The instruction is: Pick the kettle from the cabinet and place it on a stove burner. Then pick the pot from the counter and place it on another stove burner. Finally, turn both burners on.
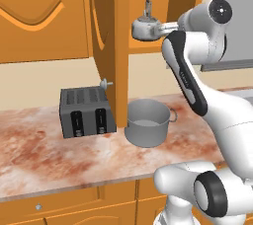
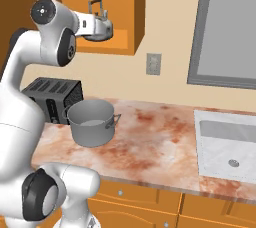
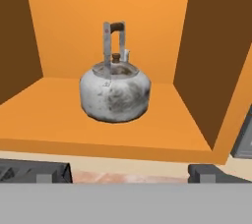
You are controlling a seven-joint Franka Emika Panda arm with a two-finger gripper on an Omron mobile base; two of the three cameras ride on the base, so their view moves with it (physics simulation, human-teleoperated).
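Note:
The small silver-grey kettle point(image 3: 115, 92) stands upright on the orange shelf of the open wall cabinet point(image 3: 59, 115), its loop handle pointing up. My gripper point(image 3: 127, 174) is open, level with the shelf's front edge and a short way in front of the kettle, touching nothing. From the base cameras the kettle point(image 1: 143, 26) point(image 2: 101, 27) sits just ahead of my hand. Below the cabinet, the wide grey pot point(image 1: 147, 123) point(image 2: 91, 122) rests on the marbled counter point(image 1: 44, 155) point(image 2: 150, 142). The stove burners are out of view.
The cabinet door point(image 1: 111, 46) hangs open to the left of the kettle, its knob point(image 1: 105, 84) above a dark boxy toaster point(image 1: 85, 111) point(image 2: 50, 97) beside the pot. A sink point(image 2: 227, 144) is set into the counter at right, under a grey framed panel point(image 2: 230, 32).

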